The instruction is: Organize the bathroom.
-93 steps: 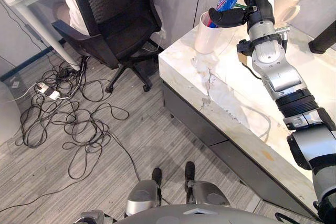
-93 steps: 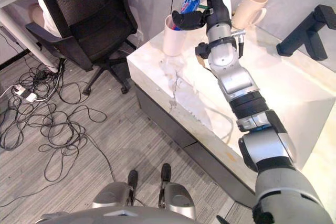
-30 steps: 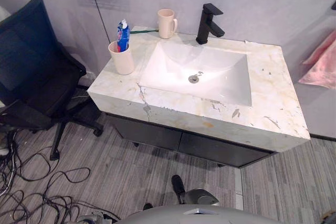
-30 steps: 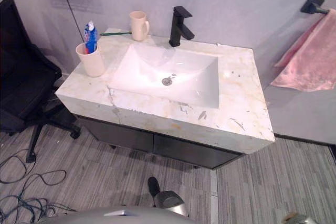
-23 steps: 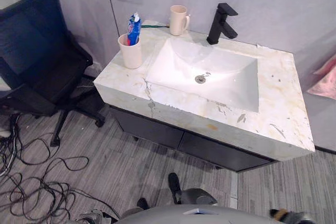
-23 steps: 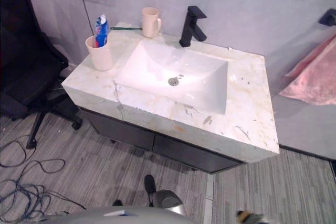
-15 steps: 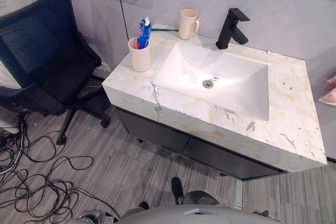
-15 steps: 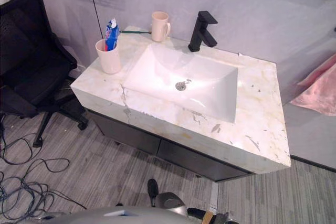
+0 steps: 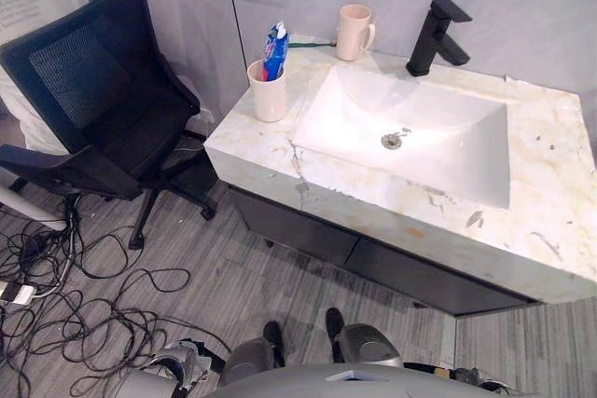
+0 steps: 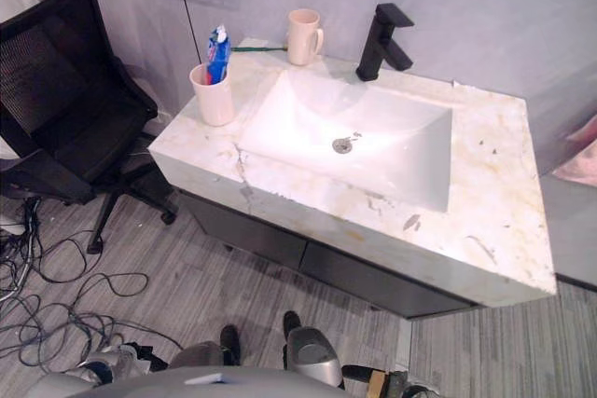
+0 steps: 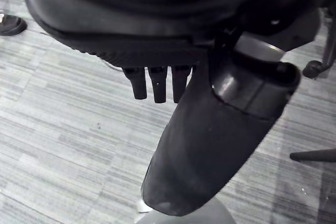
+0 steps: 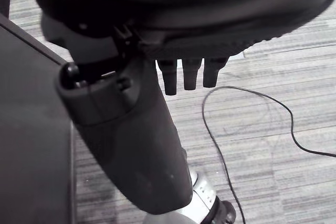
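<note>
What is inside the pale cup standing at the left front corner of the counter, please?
A blue and white tube stands upright in the cup, its top poking above the rim. The cup's wall hides the tube's lower part and anything else that might sit at the bottom.

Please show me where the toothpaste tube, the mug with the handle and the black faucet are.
toothpaste tube [image 9: 274, 47], left eye view, on its blue body above the cup's rim.
mug [image 9: 353, 32], left eye view, on its side wall.
faucet [image 9: 433, 41], left eye view, on its upright column.
</note>
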Motion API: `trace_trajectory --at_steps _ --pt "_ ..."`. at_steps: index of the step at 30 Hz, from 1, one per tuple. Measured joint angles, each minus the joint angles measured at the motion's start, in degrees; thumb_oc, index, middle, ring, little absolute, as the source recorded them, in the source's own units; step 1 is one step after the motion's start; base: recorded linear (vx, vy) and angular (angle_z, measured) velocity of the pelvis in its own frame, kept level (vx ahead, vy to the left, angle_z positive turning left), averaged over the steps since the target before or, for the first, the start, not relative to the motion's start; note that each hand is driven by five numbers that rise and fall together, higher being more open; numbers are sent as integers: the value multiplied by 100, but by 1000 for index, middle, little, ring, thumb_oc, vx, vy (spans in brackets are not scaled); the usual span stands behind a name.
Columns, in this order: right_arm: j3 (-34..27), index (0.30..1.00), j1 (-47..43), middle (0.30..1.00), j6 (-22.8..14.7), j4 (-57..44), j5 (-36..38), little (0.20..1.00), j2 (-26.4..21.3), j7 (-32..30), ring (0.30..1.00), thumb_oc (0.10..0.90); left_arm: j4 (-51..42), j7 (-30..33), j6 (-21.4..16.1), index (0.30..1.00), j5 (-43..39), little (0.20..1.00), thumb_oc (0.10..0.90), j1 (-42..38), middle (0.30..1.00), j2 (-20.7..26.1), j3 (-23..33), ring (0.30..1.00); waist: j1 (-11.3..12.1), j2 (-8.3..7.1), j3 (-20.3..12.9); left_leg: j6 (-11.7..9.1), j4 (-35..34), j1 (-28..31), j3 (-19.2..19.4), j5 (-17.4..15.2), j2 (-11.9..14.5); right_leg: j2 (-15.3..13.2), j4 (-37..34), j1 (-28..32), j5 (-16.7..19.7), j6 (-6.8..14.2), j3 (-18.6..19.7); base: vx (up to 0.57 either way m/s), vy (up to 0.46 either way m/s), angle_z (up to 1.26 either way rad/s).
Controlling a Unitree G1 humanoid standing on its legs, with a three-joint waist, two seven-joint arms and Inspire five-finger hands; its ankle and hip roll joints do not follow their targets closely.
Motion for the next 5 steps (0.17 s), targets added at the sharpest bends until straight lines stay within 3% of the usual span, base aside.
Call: trace_trajectory --at_steps 5 --pt "-9 900 192 900 47 -35 0 900 120 18 900 800 -81 -40 -56 900 0 900 800 396 900 170 121 900 -7 48 -93 161 -587 285 176 269 -161 -281 -103 187 -19 58 -49 20 7 -17"
